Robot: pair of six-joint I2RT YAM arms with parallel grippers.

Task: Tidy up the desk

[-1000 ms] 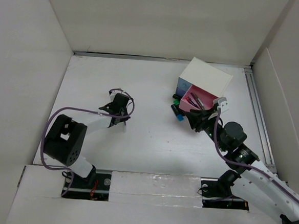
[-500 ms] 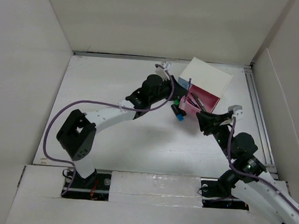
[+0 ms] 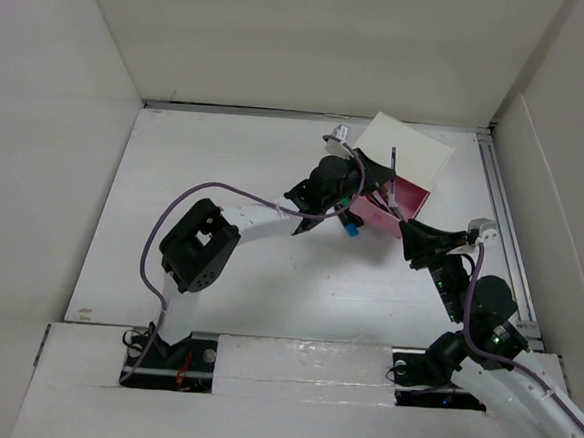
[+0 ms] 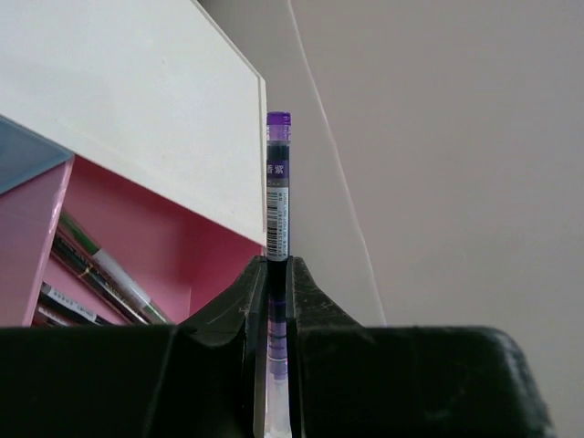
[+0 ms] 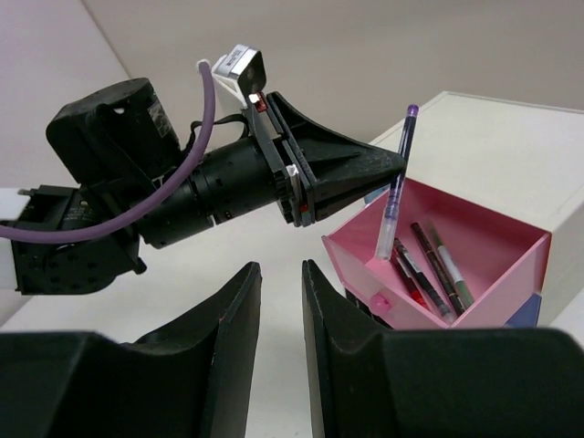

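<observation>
My left gripper (image 3: 383, 177) is shut on a purple pen (image 4: 278, 182), which stands upright between the jaws. It holds the pen (image 5: 397, 187) over the open pink drawer (image 5: 456, 265) of a small white box (image 3: 407, 152), lower tip just above the drawer's front corner. Four pens (image 5: 433, 265) lie inside the drawer. My right gripper (image 3: 408, 230) hangs just in front of the drawer, pointing at it. Its jaws are open (image 5: 281, 269) with a narrow gap and nothing between them. The white desk (image 3: 297, 290) lies under both arms.
Loose markers, one with a blue cap (image 3: 352, 228), lie on the desk at the box's left front corner, under my left wrist. White wall panels (image 3: 35, 161) close the desk in on three sides. A metal rail (image 3: 503, 214) runs along the right edge.
My left arm has swung from the desk's left-middle over to the box, carrying the purple pen. My right gripper has backed away from the drawer to the right, and its jaws have narrowed slightly.
</observation>
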